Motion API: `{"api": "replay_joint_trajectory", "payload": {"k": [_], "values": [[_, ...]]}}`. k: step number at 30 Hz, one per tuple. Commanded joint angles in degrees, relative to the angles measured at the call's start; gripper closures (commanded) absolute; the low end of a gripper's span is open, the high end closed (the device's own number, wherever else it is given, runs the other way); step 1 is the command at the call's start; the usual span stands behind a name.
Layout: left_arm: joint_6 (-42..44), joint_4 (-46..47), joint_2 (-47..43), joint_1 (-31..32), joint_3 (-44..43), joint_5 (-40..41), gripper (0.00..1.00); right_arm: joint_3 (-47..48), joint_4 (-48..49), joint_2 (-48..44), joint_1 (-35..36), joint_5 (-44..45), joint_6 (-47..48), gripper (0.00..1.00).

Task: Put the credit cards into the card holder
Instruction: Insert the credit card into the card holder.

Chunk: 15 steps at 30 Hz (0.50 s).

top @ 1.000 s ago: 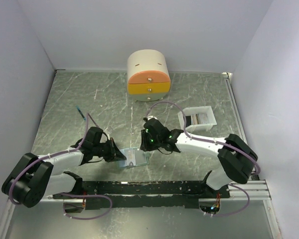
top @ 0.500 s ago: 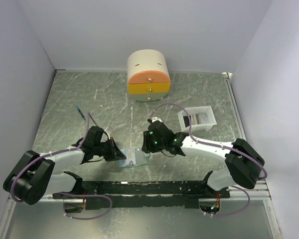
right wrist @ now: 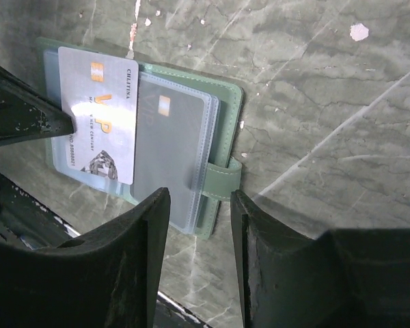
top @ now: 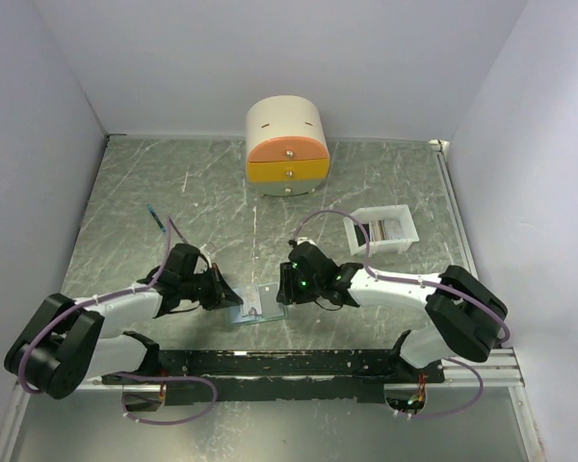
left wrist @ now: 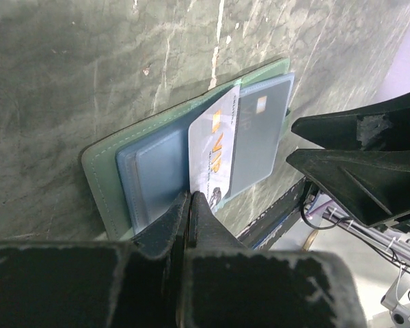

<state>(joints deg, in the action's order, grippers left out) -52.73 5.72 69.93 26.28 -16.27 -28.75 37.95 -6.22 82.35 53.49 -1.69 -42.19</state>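
Right wrist view: the card holder [right wrist: 229,109] lies open and flat on the table [right wrist: 328,102], close to its near edge and about midway along it. 1 silver credit card [right wrist: 99,113] sits slanted across the blue pockets, only partly tucked in by the look of it. The left gripper [left wrist: 190,198] is closed, its 2 fingers pinched on the card's edge, probably to guide it into the pocket. The right gripper [right wrist: 198,199] hangs over the strap side with its jaws apart and nothing between them, likely free to nudge the card deeper. More cards [top: 383,231] wait in the white tray [top: 354,229] near the right edge.
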Motion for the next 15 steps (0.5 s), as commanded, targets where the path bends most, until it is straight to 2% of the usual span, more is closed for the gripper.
{"api": "replay_joint_trajectory", "payload": {"k": [1, 7, 15], "values": [[0.43, -1.12, 0.27, -0.55, -0.31, -0.72, 0.93, -0.62, 2.30, 0.54, 0.40, 0.48, -0.75, 0.58], [-0.36, -1.68, -2.70, -0.53, 1.59, -0.81, 0.93, -0.99, 2.76, 0.75, 0.43, 0.46, -1.49, 0.59], [0.89, 1.18, 1.36, -0.48, 2.13, -4.74, 0.93, -1.04, 4.17, 1.57, 0.41, -0.99, -2.19, 0.61]]}}
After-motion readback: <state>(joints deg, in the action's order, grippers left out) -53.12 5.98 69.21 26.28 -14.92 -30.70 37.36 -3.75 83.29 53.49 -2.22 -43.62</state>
